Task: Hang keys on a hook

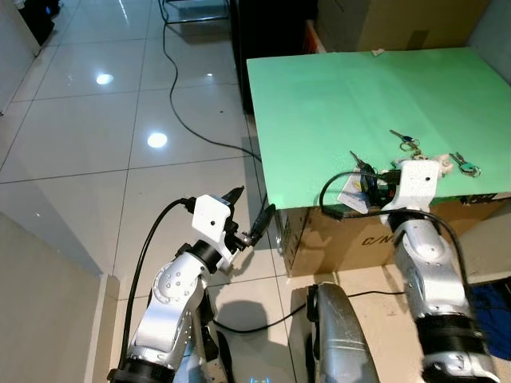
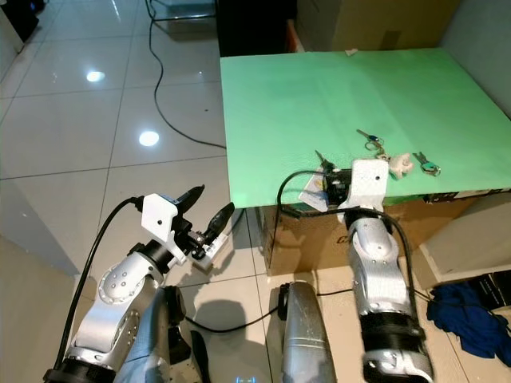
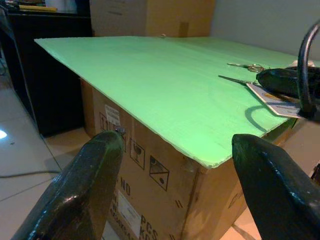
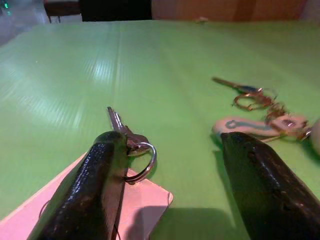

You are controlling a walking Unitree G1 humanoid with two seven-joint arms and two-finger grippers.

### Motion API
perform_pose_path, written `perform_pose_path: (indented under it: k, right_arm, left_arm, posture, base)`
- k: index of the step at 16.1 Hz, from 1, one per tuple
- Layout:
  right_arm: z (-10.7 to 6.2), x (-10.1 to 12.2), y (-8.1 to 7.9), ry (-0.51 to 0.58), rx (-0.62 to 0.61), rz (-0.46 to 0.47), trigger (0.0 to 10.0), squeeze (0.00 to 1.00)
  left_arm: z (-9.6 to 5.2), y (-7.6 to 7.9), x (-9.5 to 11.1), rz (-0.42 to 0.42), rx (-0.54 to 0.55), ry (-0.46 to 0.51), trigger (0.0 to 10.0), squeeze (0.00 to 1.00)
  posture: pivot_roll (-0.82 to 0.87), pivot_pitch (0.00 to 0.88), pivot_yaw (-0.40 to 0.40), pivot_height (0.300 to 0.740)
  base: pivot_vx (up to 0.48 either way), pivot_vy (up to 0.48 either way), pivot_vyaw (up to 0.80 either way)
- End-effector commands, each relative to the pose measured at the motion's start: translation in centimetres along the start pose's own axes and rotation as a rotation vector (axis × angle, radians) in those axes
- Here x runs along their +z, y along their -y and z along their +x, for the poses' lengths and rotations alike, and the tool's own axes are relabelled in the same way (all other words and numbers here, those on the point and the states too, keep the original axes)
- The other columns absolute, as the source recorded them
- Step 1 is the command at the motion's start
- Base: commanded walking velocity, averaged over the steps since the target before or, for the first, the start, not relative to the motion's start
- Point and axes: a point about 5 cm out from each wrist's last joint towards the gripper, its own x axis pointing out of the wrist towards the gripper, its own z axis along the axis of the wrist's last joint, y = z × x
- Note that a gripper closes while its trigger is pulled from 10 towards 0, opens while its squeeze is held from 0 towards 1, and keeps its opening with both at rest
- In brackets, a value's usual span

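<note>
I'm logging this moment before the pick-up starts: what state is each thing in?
Left gripper: jaws open, holding nothing, over the floor beside the box.
Right gripper: jaws open, low over the green board's near edge.
Tagged key: flat on the board, by one jaw.
Second key bunch: flat, ungrasped.
Teal-headed key: flat, ungrasped.

Head stereo pair looks forward and down from above both arms onto the green board (image 1: 375, 120) and tiled floor (image 1: 96, 144). Left wrist view looks along its fingers from just above board level toward the board's corner. Right wrist view sits low and close over the board surface. All views share the board.
</note>
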Motion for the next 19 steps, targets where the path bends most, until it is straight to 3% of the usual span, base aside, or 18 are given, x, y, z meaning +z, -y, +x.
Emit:
perform_pose_path:
  k: [1,8,9,10,13,19]
  right_arm:
    - [0.1,-0.5,0.2,-0.036,-0.005,0.088,10.0,0.00]
    - [1.1,-0.4,-0.8,-0.047,0.074,0.107,10.0,0.00]
    - [1.2,-0.5,-0.8,-0.051,0.075,0.110,2.5,0.00]
    - [1.2,-0.6,-0.9,-0.058,0.078,0.118,0.0,0.00]
    - [0.9,-1.5,-1.2,-0.107,0.096,0.231,0.0,0.00]
    - [0.9,-1.6,-1.5,-0.119,0.145,0.225,0.0,0.00]
  left_arm:
    - [-0.1,0.0,0.3,0.006,0.000,0.012,10.0,0.00]
    - [-0.1,-0.2,0.3,0.011,0.000,0.013,10.0,0.00]
    - [-0.1,-0.2,0.3,0.010,0.000,0.013,10.0,0.00]
    - [-0.1,-0.2,0.3,0.009,0.000,0.013,10.0,0.00]
    - [-0.1,-0.1,0.3,0.004,-0.001,0.011,10.0,0.00]
    - [0.3,0.2,0.0,-0.017,0.002,0.008,10.0,0.00]
  posture:
    - [-0.19,0.164,0.045,0.588]
    - [-0.18,0.148,0.045,0.588]
    - [-0.19,0.148,0.044,0.588]
    - [-0.18,0.148,0.044,0.588]
    - [-0.19,0.155,0.043,0.588]
    - [-0.20,0.151,0.031,0.588]
  base:
    - [0.000,0.000,0.00]
    - [0.000,0.000,0.00]
    - [0.000,0.000,0.00]
    - [0.000,0.000,0.00]
    - [0.000,0.000,0.00]
    - [0.000,0.000,0.00]
